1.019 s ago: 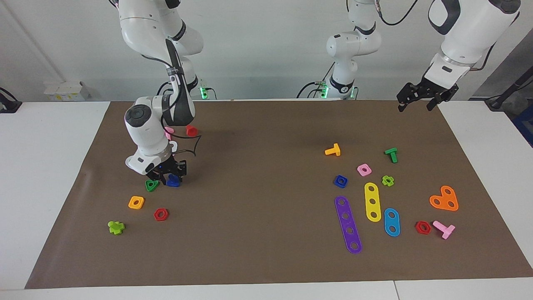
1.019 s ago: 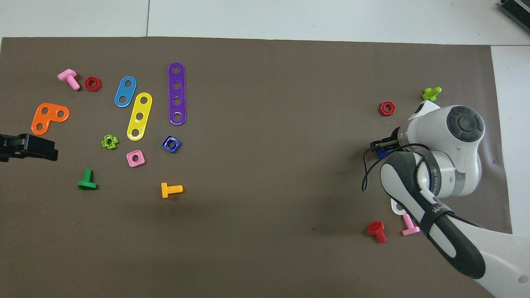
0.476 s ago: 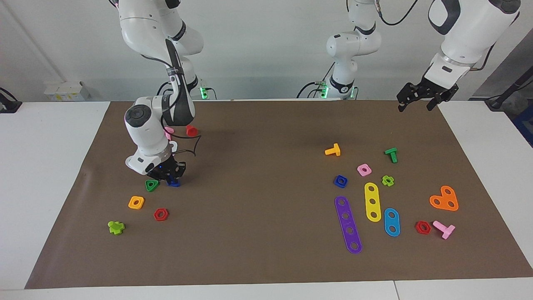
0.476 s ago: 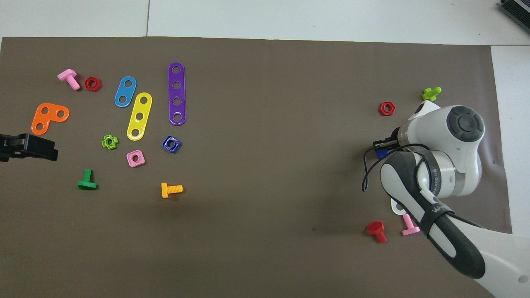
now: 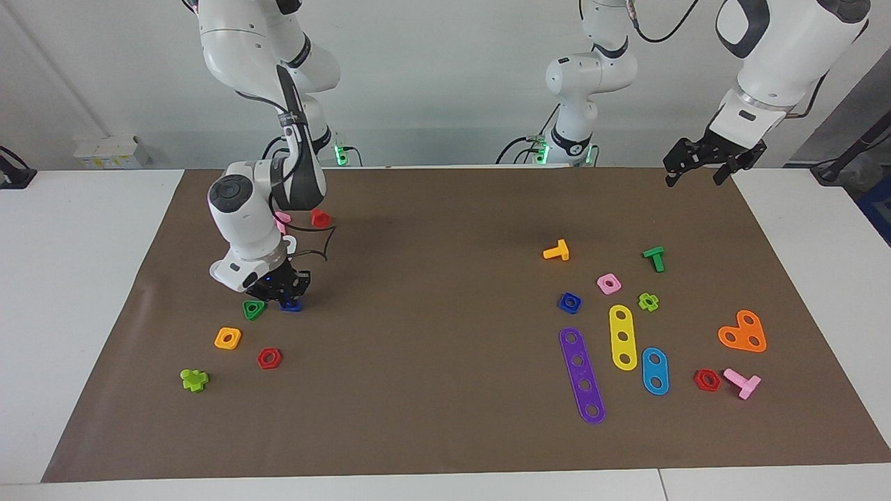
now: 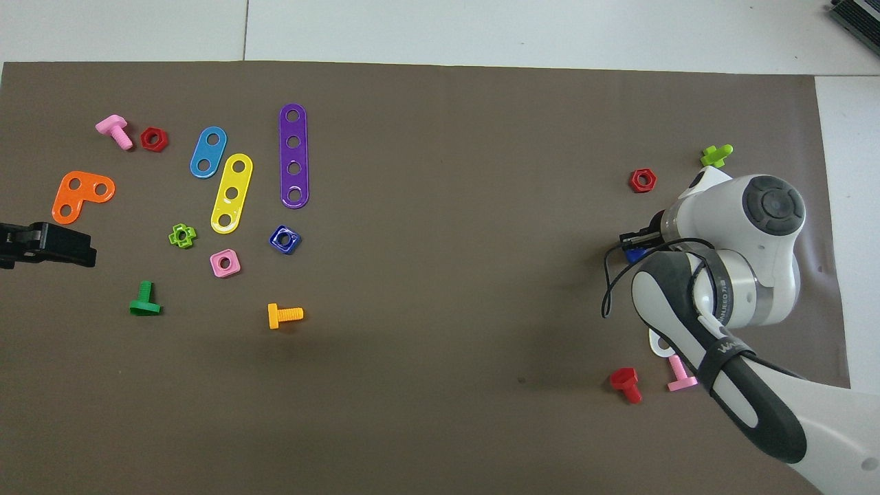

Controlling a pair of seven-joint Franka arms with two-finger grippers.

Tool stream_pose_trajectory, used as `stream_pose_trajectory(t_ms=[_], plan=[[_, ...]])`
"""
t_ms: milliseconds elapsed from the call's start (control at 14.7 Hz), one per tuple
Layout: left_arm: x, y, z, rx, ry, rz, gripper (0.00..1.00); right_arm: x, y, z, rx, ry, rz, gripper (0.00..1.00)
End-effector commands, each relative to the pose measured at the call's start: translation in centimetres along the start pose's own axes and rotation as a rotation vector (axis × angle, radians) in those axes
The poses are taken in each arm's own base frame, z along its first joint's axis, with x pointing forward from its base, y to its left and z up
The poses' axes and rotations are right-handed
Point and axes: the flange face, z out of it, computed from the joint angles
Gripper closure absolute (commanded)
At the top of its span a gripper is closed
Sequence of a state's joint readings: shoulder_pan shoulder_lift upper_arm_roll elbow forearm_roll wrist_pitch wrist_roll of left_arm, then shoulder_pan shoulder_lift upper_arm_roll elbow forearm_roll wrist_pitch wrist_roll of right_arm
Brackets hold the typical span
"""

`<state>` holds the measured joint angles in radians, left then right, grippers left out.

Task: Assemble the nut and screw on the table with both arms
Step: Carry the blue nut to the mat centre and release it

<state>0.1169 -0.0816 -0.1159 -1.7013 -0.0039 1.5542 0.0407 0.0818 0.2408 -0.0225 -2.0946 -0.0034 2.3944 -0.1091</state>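
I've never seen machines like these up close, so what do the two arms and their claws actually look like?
Both arms are glossy white, built of rounded segments with dark grey round joint caps. The right arm has a dark grey band bearing white lettering and a thin black cable looping beside it. Each ends in a small black two-finger claw: the right gripper and the left gripper.

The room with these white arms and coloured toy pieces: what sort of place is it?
Probably a robotics lab: two white jointed robot arms work at a white table with a brown mat strewn with small plastic toy nuts, bolts and strips.
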Motion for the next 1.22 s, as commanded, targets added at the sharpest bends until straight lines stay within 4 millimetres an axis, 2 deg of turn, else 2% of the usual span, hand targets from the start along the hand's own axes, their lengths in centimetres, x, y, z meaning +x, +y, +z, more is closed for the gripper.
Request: stream_pose_trajectory(t_ms=[0, 68, 136, 340, 476, 544, 748, 816, 1019, 1155], plan=[[-1.0, -0.1, -0.1, -0.015, 0.000, -0.011, 0.00, 1.5, -0.3, -4.9, 0.020, 0.018, 0.085, 1.00], [-1.0, -0.1, -0.1, -0.015, 0.000, -0.011, 0.00, 2.5, -1.9, -6.8, 0.027, 0.023, 0.100, 1.00], [-1.0, -0.1, -0.1, -0.015, 0.000, -0.011, 0.00, 3.3, -2.7, -8.5, 0.030, 0.023, 0.141, 1.00], [-1.0, -0.1, -0.2, -0.015, 0.002, -0.011, 0.00, 5.2, -8.8, -12.4, 0.041, 0.032, 0.235, 1.00], [-1.0, -0.1, -0.1, -0.015, 0.000, -0.011, 0.00, 5.6, -13.8, -13.1, 0.053, 0.051, 0.288, 1.00], [-1.0, -0.1, -0.1, -0.015, 0.000, -0.009, 0.00, 5.6, -16.6, -13.1, 0.061, 0.055, 0.319, 1.00], [-1.0, -0.1, -0.1, -0.015, 0.000, -0.011, 0.00, 5.8, -26.6, -11.5, 0.076, 0.055, 0.404, 1.00], [-1.0, -0.1, -0.1, -0.015, 0.000, -0.011, 0.00, 5.7, -29.1, -10.9, 0.085, 0.056, 0.426, 1.00], [-1.0, -0.1, -0.1, -0.015, 0.000, -0.011, 0.00, 4.8, -33.9, -7.4, 0.091, 0.051, 0.440, 1.00], [-1.0, -0.1, -0.1, -0.015, 0.000, -0.011, 0.00, 3.9, -37.1, -3.8, 0.066, 0.062, 0.441, 1.00]])
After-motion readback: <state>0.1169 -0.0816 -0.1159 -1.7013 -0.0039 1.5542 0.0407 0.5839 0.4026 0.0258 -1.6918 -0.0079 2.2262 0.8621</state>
